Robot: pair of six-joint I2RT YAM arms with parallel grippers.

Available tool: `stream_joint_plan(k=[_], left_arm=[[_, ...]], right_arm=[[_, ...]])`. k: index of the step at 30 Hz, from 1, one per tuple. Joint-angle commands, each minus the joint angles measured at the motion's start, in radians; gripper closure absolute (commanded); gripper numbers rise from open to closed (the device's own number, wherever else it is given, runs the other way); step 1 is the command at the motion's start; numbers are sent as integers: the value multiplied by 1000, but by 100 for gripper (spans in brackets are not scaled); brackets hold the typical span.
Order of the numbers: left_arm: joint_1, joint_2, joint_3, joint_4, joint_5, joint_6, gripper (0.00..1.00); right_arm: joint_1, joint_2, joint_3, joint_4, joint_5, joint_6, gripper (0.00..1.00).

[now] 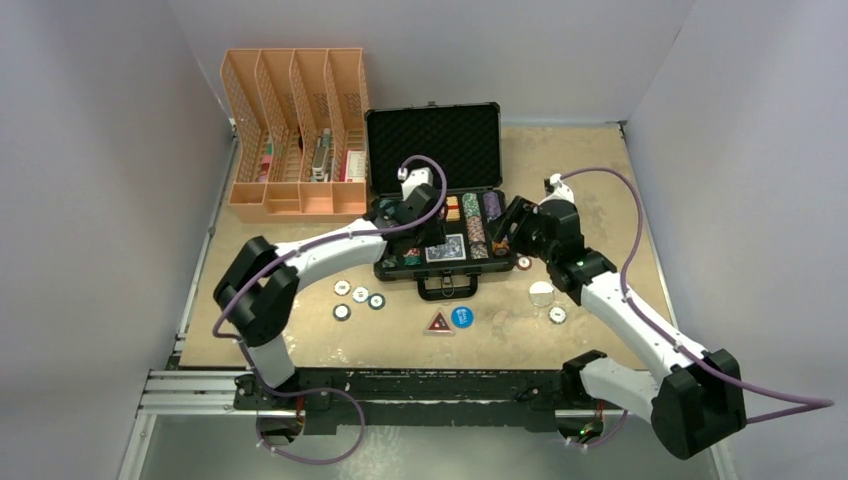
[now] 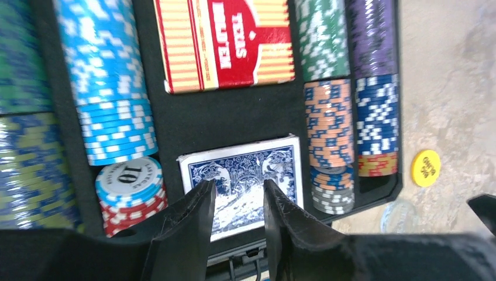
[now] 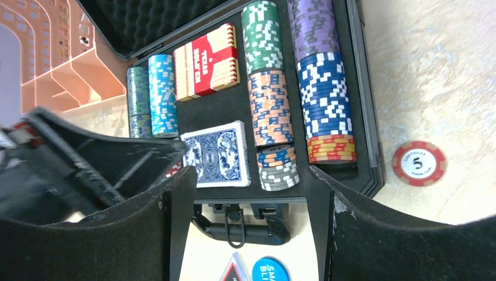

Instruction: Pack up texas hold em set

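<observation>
We find the black case [image 1: 432,145] open at the middle of the bench's far edge. Rows of chips, a red deck [image 2: 225,41] and a blue deck [image 2: 245,164] sit inside. The left claw [image 2: 237,186] hangs over the blue deck, gap narrow, nothing held. The right claw [image 3: 250,175] stands wide and empty over the case's right front. An orange organiser [image 1: 295,130] fills the far left corner. Loose chips [image 1: 360,296] lie near-left of the case, and a red chip [image 3: 418,164] lies to its right.
</observation>
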Motion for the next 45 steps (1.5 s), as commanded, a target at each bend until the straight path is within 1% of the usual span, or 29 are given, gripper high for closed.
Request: stream_joint_plan(k=[1, 3, 5, 6, 11, 16, 19, 23, 26, 30, 34, 38, 41, 45], left_arm=[[-3, -199, 5, 3, -116, 100, 63], [-3, -281, -6, -20, -163, 138, 61], [-3, -376, -18, -53, -232, 170, 60], [-3, -420, -26, -68, -272, 189, 59], [-3, -622, -63, -123, -482, 242, 56], [-2, -757, -102, -110, -612, 285, 49], [-1, -791, -127, -95, -635, 293, 48], [-2, -801, -145, -78, -647, 304, 46], [-2, -795, -142, -84, -649, 305, 45], [-3, -795, -142, -94, -655, 303, 44], [-2, -793, -142, -104, -667, 303, 44], [-2, -795, -148, -105, -671, 301, 44], [-1, -792, -150, -104, -672, 300, 44], [-2, -788, -151, -105, -676, 297, 44]], right_arm=[[2, 4, 100, -100, 11, -144, 30], [37, 22, 99, -123, -12, -160, 30], [124, 36, 98, -155, 57, -163, 29], [190, 57, 111, -181, 92, -160, 28], [361, 134, 126, -272, 137, -120, 22], [509, 213, 139, -306, 159, -90, 16], [576, 282, 160, -316, 155, -80, 15], [659, 393, 225, -366, 188, -75, 12], [697, 499, 276, -421, 212, -52, 8], [746, 579, 354, -458, 219, -34, 8], [760, 618, 365, -468, 205, -17, 11], [760, 624, 357, -459, 182, -17, 20], [760, 640, 359, -468, 188, -1, 20], [760, 679, 377, -484, 213, 33, 18]])
